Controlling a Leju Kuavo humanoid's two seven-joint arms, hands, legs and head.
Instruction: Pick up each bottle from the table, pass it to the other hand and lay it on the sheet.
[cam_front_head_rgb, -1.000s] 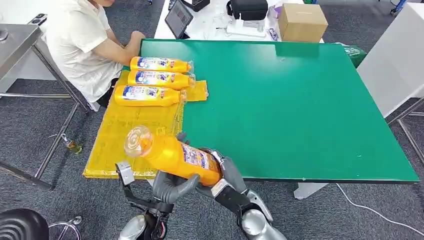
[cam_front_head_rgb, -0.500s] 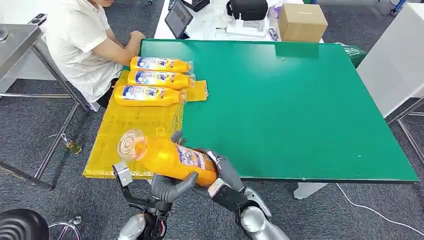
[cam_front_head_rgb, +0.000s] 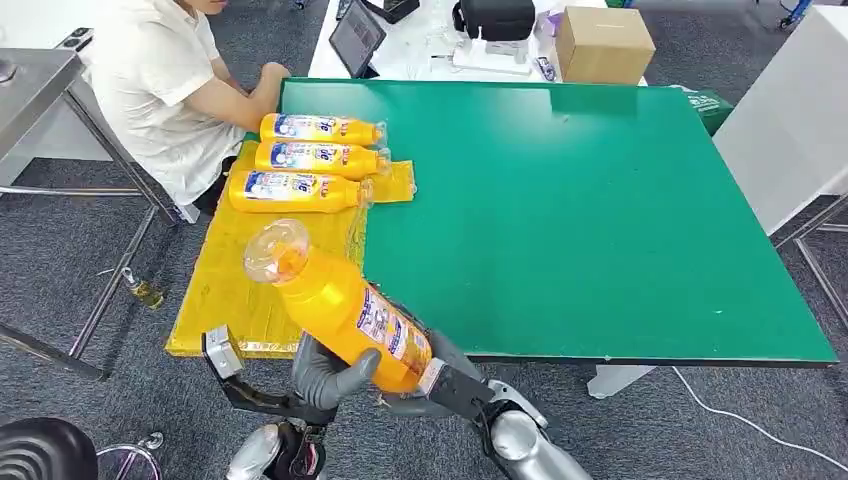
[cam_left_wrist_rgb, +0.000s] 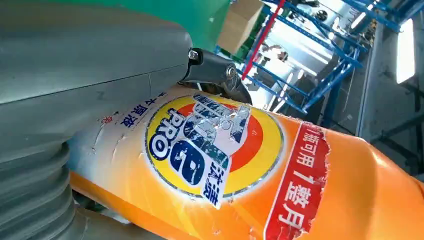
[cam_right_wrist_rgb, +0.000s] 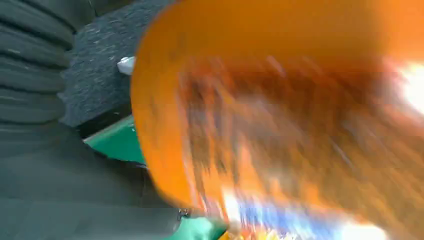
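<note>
Counting bottles, I get four: three (cam_front_head_rgb: 300, 160) lie side by side on the yellow sheet (cam_front_head_rgb: 240, 270) at the table's (cam_front_head_rgb: 600, 220) far left, caps pointing right, and a fourth bottle (cam_front_head_rgb: 340, 305) is up in the air at the near edge, tilted with its clear cap toward the sheet and its base end down by my hands. One sheet, one green table, one person (cam_front_head_rgb: 165, 90) in a white shirt seated at the far left corner, an arm resting on the table edge.

From the head view I see both hands at the bottle's lower end: my left hand (cam_front_head_rgb: 330, 375) has its grey fingers wrapped under the body, and my right hand (cam_front_head_rgb: 440, 375) sits against the base end, though I cannot tell from here whether its fingers are closed around it.

My left wrist view adds the label close up, a round blue and orange logo and a red strip, with the hand's grey thumb (cam_left_wrist_rgb: 90, 55) pressed on the bottle. My right wrist view is blurred; it gives orange plastic close to the lens, a sliver of green table and grey carpet (cam_right_wrist_rgb: 105, 30).
</note>
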